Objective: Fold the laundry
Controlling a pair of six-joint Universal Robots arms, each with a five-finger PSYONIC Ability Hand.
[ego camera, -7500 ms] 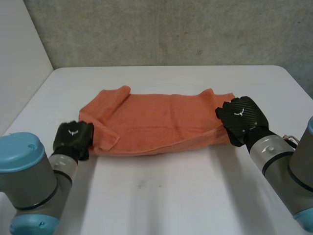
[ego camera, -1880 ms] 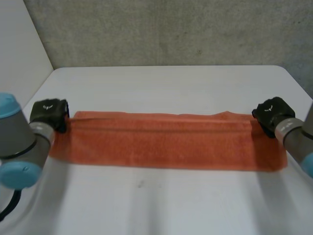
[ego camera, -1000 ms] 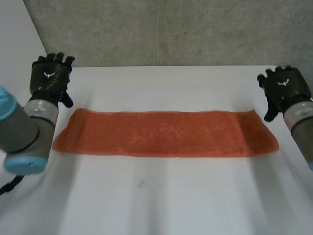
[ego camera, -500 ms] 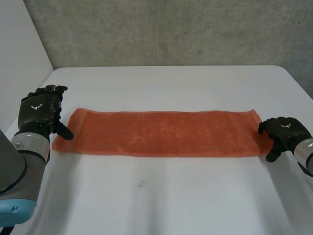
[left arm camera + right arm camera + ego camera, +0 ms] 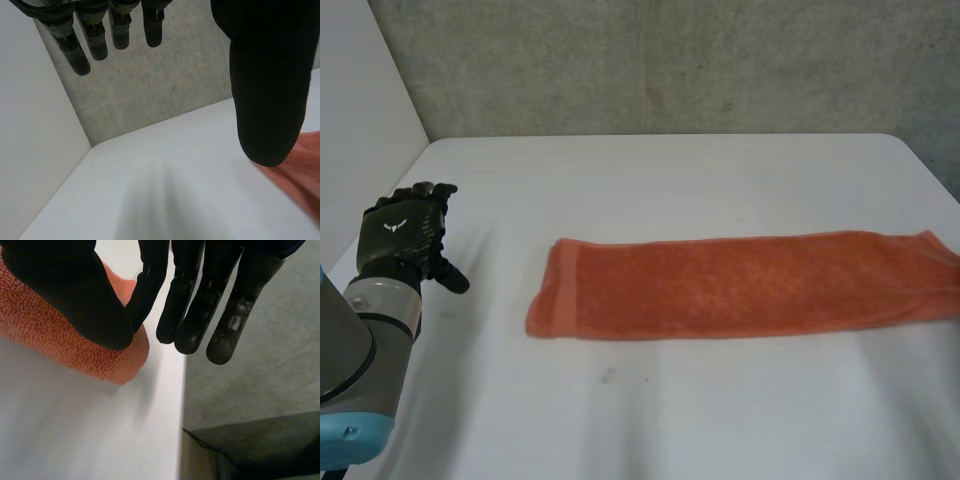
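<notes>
While pinching an end of the orange terry towel (image 5: 740,285) on the white table (image 5: 670,180) with the black right hand (image 5: 65,295), held the black left hand (image 5: 398,232) open, apart. Needed next to fold that end across.

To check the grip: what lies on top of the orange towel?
The right hand pinches the end of the towel, thumb on top; cloth under the thumb is covered.
</notes>
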